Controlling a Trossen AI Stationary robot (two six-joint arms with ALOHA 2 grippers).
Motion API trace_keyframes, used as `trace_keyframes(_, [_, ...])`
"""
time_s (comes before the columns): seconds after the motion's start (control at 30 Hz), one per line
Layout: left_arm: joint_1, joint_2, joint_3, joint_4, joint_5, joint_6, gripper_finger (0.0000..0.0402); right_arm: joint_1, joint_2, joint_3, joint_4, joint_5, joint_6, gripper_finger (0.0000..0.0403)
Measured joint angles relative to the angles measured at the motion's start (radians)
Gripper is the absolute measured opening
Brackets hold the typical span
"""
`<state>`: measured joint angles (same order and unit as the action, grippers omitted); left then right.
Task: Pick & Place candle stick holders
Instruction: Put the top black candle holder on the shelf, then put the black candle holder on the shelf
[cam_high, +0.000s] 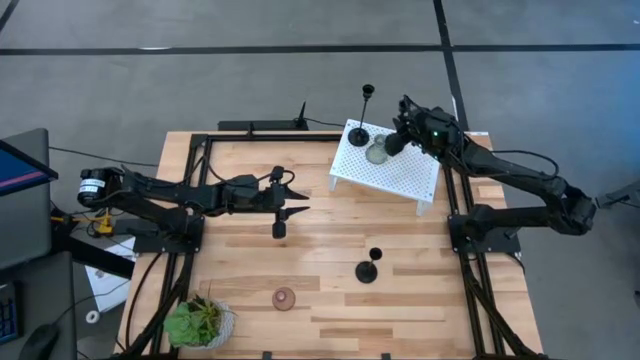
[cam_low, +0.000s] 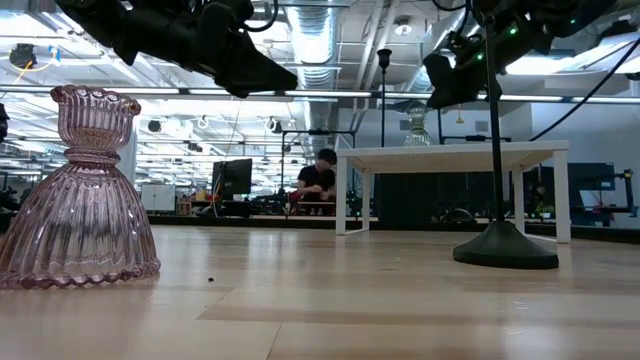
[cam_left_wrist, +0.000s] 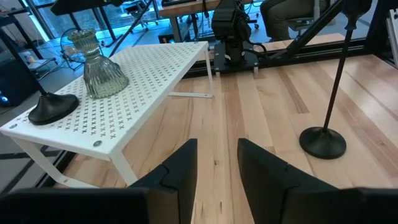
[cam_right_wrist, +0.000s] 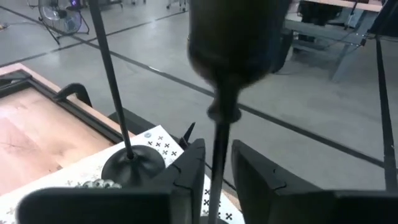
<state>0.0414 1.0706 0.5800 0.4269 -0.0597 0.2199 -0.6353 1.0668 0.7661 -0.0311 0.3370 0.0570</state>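
Two candle stick holders show plainly on the white perforated stand (cam_high: 400, 175): a tall black one (cam_high: 362, 118) on its round base, and a squat grey-green glass one (cam_high: 377, 152) beside it. My right gripper (cam_right_wrist: 217, 171) hovers over the stand, open. Its fingers flank the thin stem of another tall black holder (cam_right_wrist: 217, 130) with a narrow gap on each side. That holder's base is hidden below the gripper. A further tall black holder (cam_high: 368, 268) stands on the table. A squat pink glass one (cam_high: 285, 298) stands near the front edge. My left gripper (cam_high: 300, 205) waits open above the table's middle.
A small green potted plant (cam_high: 200, 322) sits at the table's near left corner. A black frame runs along the table's left and right sides and its far edge (cam_high: 260, 138). Bare wood lies between the stand and the holder on the table.
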Motion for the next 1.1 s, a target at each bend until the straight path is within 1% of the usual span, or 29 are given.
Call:
trace_keyframes(0.17, [0.0, 0.0, 0.0, 0.0, 0.0, 0.0, 0.0115, 0.0, -0.01, 0.0, -0.005, 0.0, -0.004, 0.0107])
trace_keyframes(0.3, [0.0, 0.0, 0.0, 0.0, 0.0, 0.0, 0.0115, 0.0, -0.052, 0.0, -0.038, 0.0, -0.006, 0.0146])
trace_keyframes(0.43, [0.0, 0.0, 0.0, 0.0, 0.0, 0.0, 0.0115, 0.009, -0.12, 0.0, -0.115, 0.0, -0.005, 0.0194])
trace_keyframes(0.6, [0.0, 0.0, 0.0, 0.0, 0.0, 0.0, 0.0115, 0.059, -0.222, 0.0, -0.23, 0.0, -0.004, 0.0247])
trace_keyframes(0.67, [0.0, 0.0, 0.0, 0.0, 0.0, 0.0, 0.0115, 0.087, -0.265, 0.0, -0.28, 0.0, -0.004, 0.0258])
trace_keyframes(0.77, [0.0, 0.0, 0.0, 0.0, 0.0, 0.0, 0.0115, 0.139, -0.334, 0.0, -0.368, -0.01, -0.003, 0.0261])
trace_keyframes(0.83, [0.0, 0.0, 0.0, 0.0, 0.0, 0.0, 0.0115, 0.175, -0.378, 0.001, -0.434, -0.062, 0.01, 0.0259])
trace_keyframes(0.97, [0.0, 0.0, 0.0, 0.0, 0.0, 0.0, 0.0115, 0.242, -0.45, 0.001, -0.57, -0.227, 0.086, 0.0251])
trace_keyframes(1.1, [0.0, 0.0, 0.0, 0.0, 0.0, 0.0, 0.0115, 0.317, -0.475, 0.001, -0.659, -0.349, 0.2, 0.0239])
